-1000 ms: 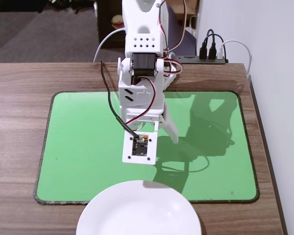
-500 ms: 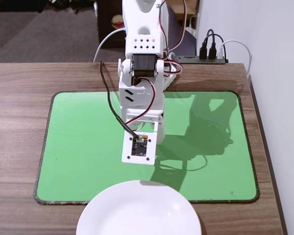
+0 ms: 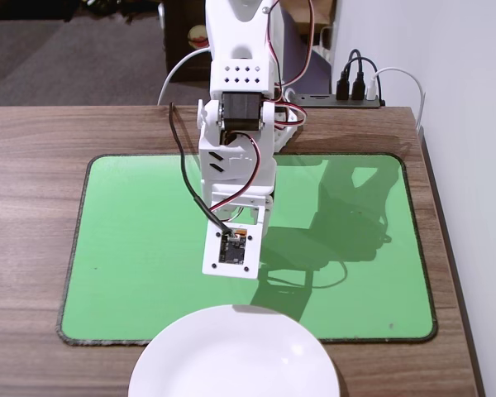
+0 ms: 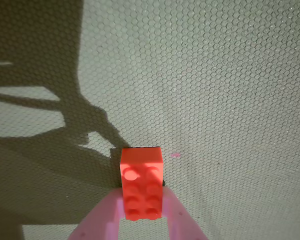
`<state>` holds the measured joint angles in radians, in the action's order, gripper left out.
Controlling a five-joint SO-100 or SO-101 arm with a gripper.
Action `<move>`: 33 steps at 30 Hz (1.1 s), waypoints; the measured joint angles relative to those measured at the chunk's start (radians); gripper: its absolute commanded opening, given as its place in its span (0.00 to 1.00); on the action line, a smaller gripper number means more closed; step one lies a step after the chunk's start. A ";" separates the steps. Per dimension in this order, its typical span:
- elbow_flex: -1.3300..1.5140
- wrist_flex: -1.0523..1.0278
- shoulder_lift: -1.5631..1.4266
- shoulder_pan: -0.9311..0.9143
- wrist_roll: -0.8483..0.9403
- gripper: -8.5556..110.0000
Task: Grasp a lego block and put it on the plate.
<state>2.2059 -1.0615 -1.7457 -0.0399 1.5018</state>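
The scene is being viewed by the fixed view from high in front of the arm (image 3: 236, 124), angled down across the wooden table (image 3: 33, 149) toward the arm's base and the floor behind; the whole green mat (image 3: 132, 240) is being taken in, while the plate (image 3: 234, 356) is being cut off at the lower edge. The wrist view is being aimed almost straight down, very close to the mat (image 4: 215, 75) (its honeycomb texture is being resolved), with the gripper (image 4: 142, 217) entering from the bottom centre. Only a small patch of mat beneath the wrist is being shared by both views.
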 measured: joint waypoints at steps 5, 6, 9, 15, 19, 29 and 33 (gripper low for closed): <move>-0.015 -0.044 -0.091 0.000 0.000 0.11; -0.031 -0.072 -0.121 -0.002 0.000 0.11; -0.086 -0.124 -0.213 0.000 0.000 0.11; -0.198 -0.153 -0.318 -0.002 0.011 0.11; -0.245 -0.063 -0.330 -0.014 0.011 0.11; -0.365 0.132 -0.156 -0.046 0.011 0.11; -0.445 0.149 -0.037 -0.048 0.011 0.11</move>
<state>1.7610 -0.9127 -1.7825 -0.0874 1.5125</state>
